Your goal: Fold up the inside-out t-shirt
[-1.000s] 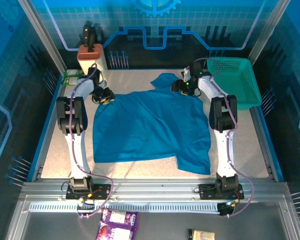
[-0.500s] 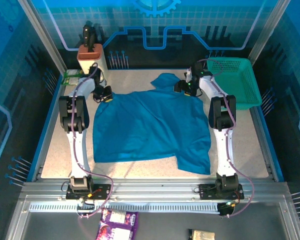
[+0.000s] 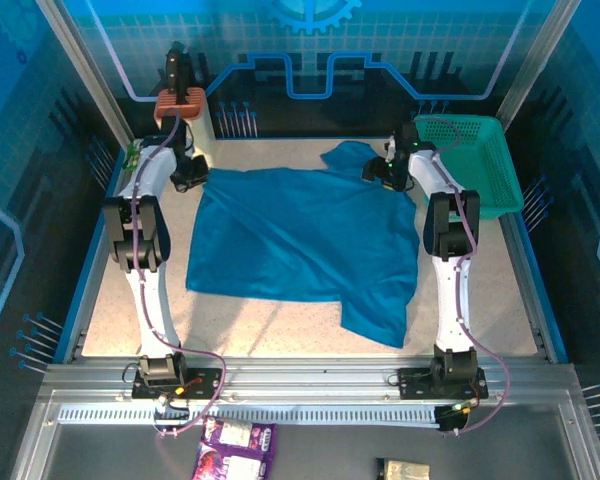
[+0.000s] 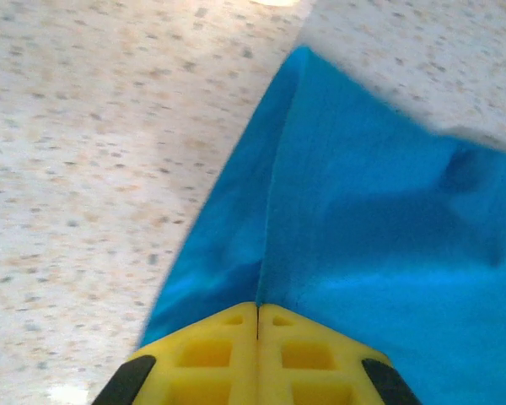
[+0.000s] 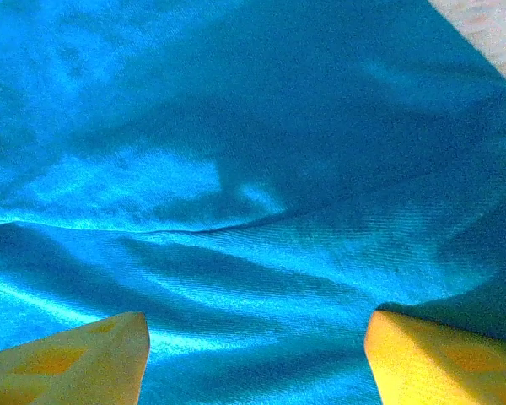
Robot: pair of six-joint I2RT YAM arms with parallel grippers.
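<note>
Table (image 3: 100, 290), speckled pale top: bears all items below. Holder (image 3: 181, 101), reddish-brown with a dark handle upright in it, stands at the far left corner. Left gripper (image 3: 190, 174), at the far left of the table, is on the far left corner of the inside-out t-shirt (image 3: 300, 240). In the left wrist view its yellow fingers (image 4: 211, 354) are pressed together, the left gripper (image 4: 257, 309) pinching a peaked fold of the t-shirt (image 4: 363, 211) that rises away from the tips over bare table. T-shirt, medium blue, lies spread mostly flat between the two arms. One lobe is bunched at the far edge and one corner trails toward the near right. Right gripper (image 3: 378, 172) sits at the shirt's far right edge, just beside that lobe. In the right wrist view the right gripper (image 5: 255, 325) has its yellow fingers (image 5: 76, 354) spread wide, with rumpled cloth (image 5: 236, 126) lying between them, not clamped. Basket (image 3: 470, 160), teal-green mesh, is at the far right, apart from the shirt.
</note>
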